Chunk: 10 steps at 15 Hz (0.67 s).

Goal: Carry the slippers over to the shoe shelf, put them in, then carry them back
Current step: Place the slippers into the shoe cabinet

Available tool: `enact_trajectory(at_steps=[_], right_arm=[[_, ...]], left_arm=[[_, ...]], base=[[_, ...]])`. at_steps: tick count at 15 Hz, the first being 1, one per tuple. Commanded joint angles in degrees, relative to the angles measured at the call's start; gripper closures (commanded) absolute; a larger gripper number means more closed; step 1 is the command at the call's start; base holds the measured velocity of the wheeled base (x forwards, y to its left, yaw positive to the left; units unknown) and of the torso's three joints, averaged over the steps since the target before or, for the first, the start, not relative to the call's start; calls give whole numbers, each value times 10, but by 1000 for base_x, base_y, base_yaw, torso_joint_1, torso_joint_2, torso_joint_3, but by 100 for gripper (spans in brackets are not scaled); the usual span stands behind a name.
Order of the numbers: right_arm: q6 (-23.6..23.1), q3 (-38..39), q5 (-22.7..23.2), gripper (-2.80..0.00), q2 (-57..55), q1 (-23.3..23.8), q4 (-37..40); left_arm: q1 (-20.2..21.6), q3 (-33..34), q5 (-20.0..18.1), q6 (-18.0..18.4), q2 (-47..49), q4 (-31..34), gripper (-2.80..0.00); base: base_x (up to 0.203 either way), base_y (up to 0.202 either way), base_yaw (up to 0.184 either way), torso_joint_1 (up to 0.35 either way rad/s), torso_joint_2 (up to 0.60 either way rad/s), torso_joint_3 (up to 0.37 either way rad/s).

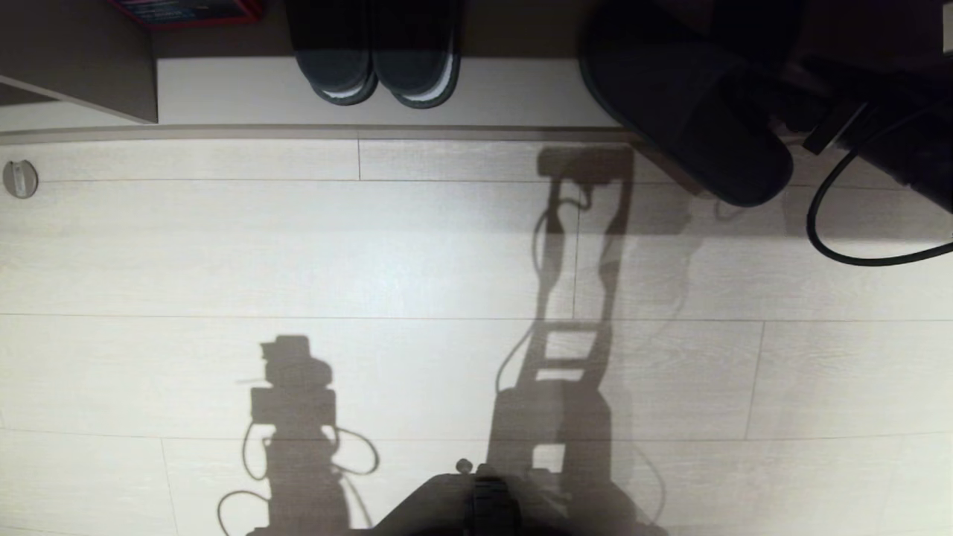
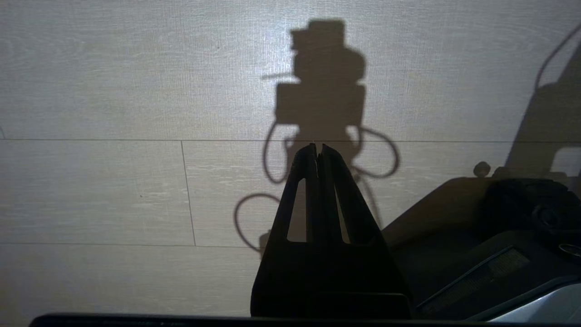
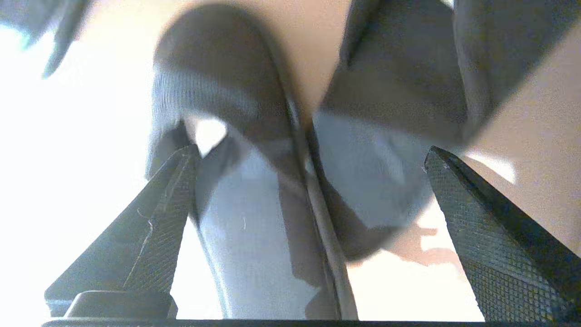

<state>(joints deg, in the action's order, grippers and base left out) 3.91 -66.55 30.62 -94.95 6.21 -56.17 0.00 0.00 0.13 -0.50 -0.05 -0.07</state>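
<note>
The slippers (image 1: 685, 112) show as one large dark shape at the right end of the shoe shelf (image 1: 223, 89), reaching over its front edge. In the right wrist view they lie side by side, grey-blue with darker bands: one (image 3: 254, 227) runs back between the fingers, the other (image 3: 376, 181) lies just past them. My right gripper (image 3: 311, 152) is open, its textured fingers (image 3: 168, 218) spread wide on either side of the heel ends. The right arm (image 1: 893, 126) comes in from the right. My left gripper (image 2: 317, 147) hangs shut over the floor beside the base.
Black slides with pale insoles (image 1: 376, 67) stand on the shelf's base plank, left of the slippers. A red box (image 1: 186, 11) and an upright divider (image 1: 74, 59) are further left. A black cable (image 1: 834, 223) loops below the right arm. A small round fitting (image 1: 20, 179) sits on the plank floor.
</note>
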Motion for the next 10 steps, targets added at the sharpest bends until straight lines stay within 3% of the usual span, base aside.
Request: enact_trajectory(at_steps=[1,3,4,8,10], right_arm=[[-15,30,2,-280,29,5,-2],[-26,58,0,-280,39,6,-8],[-26,72,1,0,46,6,-16],[-30,105,0,0,90,3,28],[-68,116,-3,0,95,-13,56]], left_arm=[[0,1,0,1,0,0,0],[0,0,0,1,0,0,0],[0,0,0,1,0,0,0],[0,0,0,1,0,0,0],[0,0,0,1,0,0,0]], base=[[0,0,0,0,0,0],[0,0,0,0,0,0],[0,0,0,0,0,0],[0,0,0,0,0,0],[0,0,0,0,0,0]])
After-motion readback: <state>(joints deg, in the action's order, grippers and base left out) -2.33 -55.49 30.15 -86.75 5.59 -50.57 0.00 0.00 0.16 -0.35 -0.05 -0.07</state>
